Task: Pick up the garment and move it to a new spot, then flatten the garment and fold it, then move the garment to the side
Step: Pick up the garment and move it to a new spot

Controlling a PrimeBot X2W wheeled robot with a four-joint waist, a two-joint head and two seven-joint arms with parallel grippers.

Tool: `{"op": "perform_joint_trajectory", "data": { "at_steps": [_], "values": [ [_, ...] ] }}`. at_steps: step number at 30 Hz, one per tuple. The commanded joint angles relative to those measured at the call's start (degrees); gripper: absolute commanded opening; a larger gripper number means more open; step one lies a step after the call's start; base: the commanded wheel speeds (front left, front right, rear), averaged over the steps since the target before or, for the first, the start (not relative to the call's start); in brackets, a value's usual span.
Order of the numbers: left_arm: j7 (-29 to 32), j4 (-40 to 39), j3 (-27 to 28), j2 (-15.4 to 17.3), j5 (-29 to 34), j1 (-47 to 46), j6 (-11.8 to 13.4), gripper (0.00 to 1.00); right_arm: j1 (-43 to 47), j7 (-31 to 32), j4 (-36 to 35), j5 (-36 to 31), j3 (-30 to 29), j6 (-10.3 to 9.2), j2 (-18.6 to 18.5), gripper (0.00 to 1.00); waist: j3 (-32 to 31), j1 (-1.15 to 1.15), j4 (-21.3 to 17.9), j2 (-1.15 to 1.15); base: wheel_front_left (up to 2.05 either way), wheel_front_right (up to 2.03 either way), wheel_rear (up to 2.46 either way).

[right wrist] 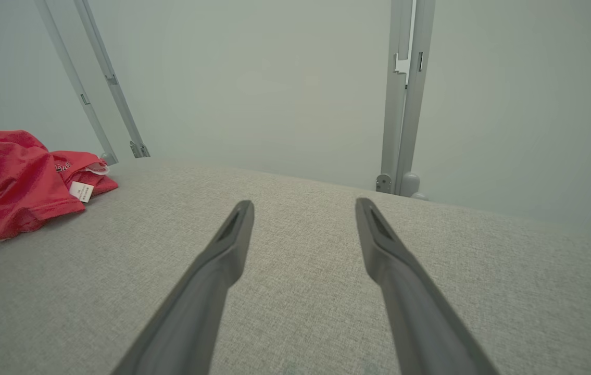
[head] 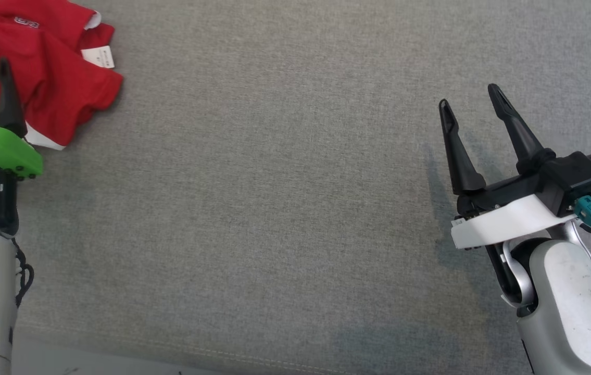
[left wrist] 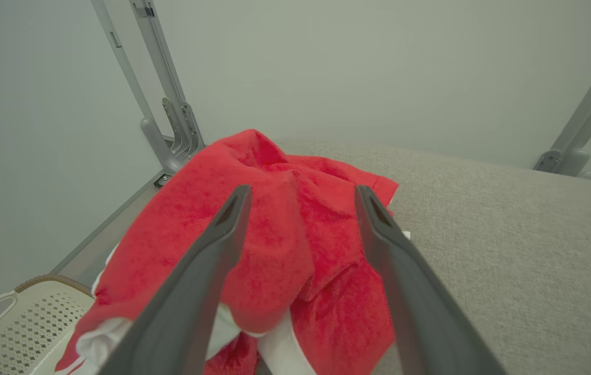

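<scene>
The garment [head: 50,67] is red with white trim and a white label. It lies crumpled at the far left corner of the grey cloth table [head: 274,208]. My left gripper [left wrist: 301,195] hovers open just over the heap, its two fingers straddling a raised red fold [left wrist: 274,245]; whether they touch the cloth I cannot tell. In the head view one of its fingers [head: 8,99] stands over the garment above a green mount. My right gripper [head: 471,101] is open over bare table at the right, far from the garment [right wrist: 19,182], with nothing between its fingers [right wrist: 222,260].
A white perforated basket [left wrist: 9,323] sits below the table's left edge. Grey metal frame posts [left wrist: 170,130] [right wrist: 404,104] rise behind the table's far edge. The table's front edge [head: 170,351] runs along the bottom of the head view.
</scene>
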Motion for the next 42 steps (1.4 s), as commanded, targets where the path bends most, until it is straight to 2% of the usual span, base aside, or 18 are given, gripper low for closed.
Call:
{"op": "perform_joint_trajectory", "data": {
  "at_steps": [1, 5, 10, 11, 12, 19, 22, 31, 37, 42],
  "values": [
    [0.7, 3.3, 0.2, 1.2, -0.6, -2.1, -0.4, 1.00, -1.0, 0.1, -0.6, -0.3, 0.1, 0.00, -0.1, 1.00, 5.3, -0.01, -4.1, 0.00, 0.00, 0.00, 0.00],
    [1.7, 10.7, 0.6, 2.9, -1.9, -4.8, -0.7, 1.00, -1.3, 0.2, -1.3, -0.5, 0.0, 0.00, 0.1, 1.00, 6.8, -0.01, -4.7, 0.00, 0.00, 0.00, 0.00],
    [0.7, 16.4, 0.4, 4.0, -2.3, -7.2, -0.9, 1.00, -1.2, -0.1, -1.5, -0.7, -0.3, 0.00, 0.4, 1.00, 7.5, -0.01, -4.8, 0.00, 0.00, 0.00, 0.00],
    [-0.3, 17.6, 0.4, 4.2, -2.5, -8.0, -0.9, 0.04, -1.3, -0.1, -1.3, -0.8, -0.5, 0.00, 0.5, 1.00, 7.6, -0.01, -4.6, 0.00, 0.00, 0.00, 0.00],
    [-0.7, 18.1, 0.3, 4.2, -2.5, -8.3, -1.0, 0.00, -1.4, -0.1, -1.2, -0.8, -0.5, 0.00, 0.6, 1.00, 7.6, -0.01, -4.5, 0.00, 0.00, 0.00, 0.00],
    [-3.3, 17.5, 0.0, 5.3, -1.7, -9.1, -1.2, 0.00, -1.1, -0.3, -0.3, -0.4, -0.7, 0.00, 0.9, 1.00, 5.9, -0.01, -3.8, 0.00, 0.00, 0.00, 0.00],
    [-3.5, 14.8, 0.7, 6.2, -0.9, -8.5, -0.2, 0.00, -0.5, -0.6, 0.1, -0.3, -0.9, 0.00, 1.0, 1.00, 4.4, -0.01, -3.6, 0.00, 0.00, 0.00, 0.00],
    [-3.6, -3.2, 5.7, 7.8, 1.9, -1.0, 2.9, 0.00, 1.2, -2.1, 1.7, 0.3, -1.9, 0.00, 1.9, 1.00, -1.5, -0.01, -4.3, 0.00, 0.00, 0.00, 0.00],
    [-3.6, -17.6, 8.2, 6.2, 2.3, 9.1, 4.2, 0.00, 3.1, -3.6, 2.8, 0.9, -3.2, 0.00, 3.2, 1.00, -5.9, -0.01, -5.5, 0.00, 0.00, 0.00, 0.00],
    [-2.8, -30.8, 8.5, 4.1, 3.3, 18.9, 7.2, 0.00, 5.5, -4.5, 3.0, 1.0, -4.9, 0.00, 4.0, 1.00, -8.7, -0.01, -5.9, 0.00, 0.00, 0.00, 0.00]
  ]
}}
